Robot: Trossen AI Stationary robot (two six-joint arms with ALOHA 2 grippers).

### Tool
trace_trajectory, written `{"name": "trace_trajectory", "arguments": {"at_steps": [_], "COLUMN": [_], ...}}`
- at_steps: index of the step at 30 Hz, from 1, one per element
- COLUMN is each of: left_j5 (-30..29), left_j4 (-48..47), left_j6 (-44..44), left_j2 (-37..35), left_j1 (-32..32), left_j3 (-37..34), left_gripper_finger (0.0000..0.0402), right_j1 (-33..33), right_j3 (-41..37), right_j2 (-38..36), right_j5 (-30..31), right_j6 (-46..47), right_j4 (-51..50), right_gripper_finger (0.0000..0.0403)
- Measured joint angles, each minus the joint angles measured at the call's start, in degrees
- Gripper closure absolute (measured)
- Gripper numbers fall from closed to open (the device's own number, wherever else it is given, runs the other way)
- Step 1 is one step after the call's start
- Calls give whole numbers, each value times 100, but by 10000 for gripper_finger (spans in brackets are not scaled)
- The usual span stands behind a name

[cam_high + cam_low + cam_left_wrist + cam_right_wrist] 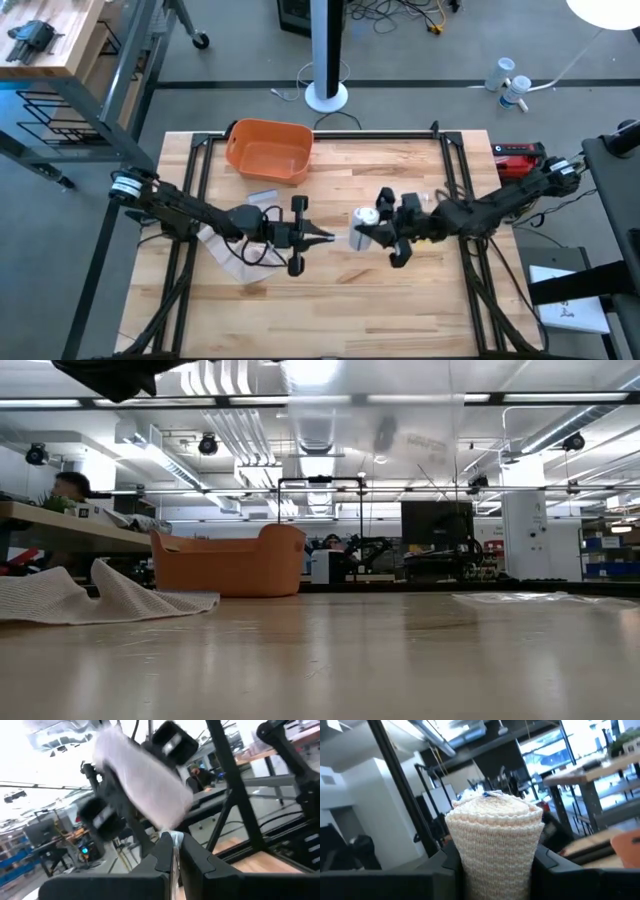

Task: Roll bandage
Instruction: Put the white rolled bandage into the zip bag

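Spanning most of the high view is the wooden table (pixel 330 300), with both arms reaching in toward its middle and held above the surface, since the low view shows no gripper at tabletop level; at the far edge sits an orange tub (pixel 268 151), which the low view places behind a loose strip of knit bandage (pixel 90 596) lying crumpled on the wood; in the high view that strip (pixel 225 252) lies under the left arm; the right gripper (pixel 372 236) is clamped on a rolled bandage (pixel 494 840), its fingers pressed against both sides of the cream ribbed roll, which stands upright between them in the right wrist view; the left gripper (pixel 327 238) points at that roll from just beside it, its fingers (pixel 161 855) drawn narrow and pinching a thin edge of the bandage's free end between their tips.
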Motion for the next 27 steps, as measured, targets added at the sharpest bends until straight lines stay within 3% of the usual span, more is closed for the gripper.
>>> {"name": "trace_trajectory", "arguments": {"at_steps": [15, 27], "left_j5": [175, -1177], "left_j4": [-243, -1012], "left_j6": [-86, -628], "left_j2": [-256, -254], "left_j1": [-584, -597], "left_j3": [37, 234], "left_gripper_finger": [395, 394], "right_j1": [2, 152], "right_j3": [-5, 303], "right_j2": [532, 1184], "right_j5": [491, 281], "right_j6": [-142, -693], "right_j4": [577, 980], "right_gripper_finger": [289, 288]}}
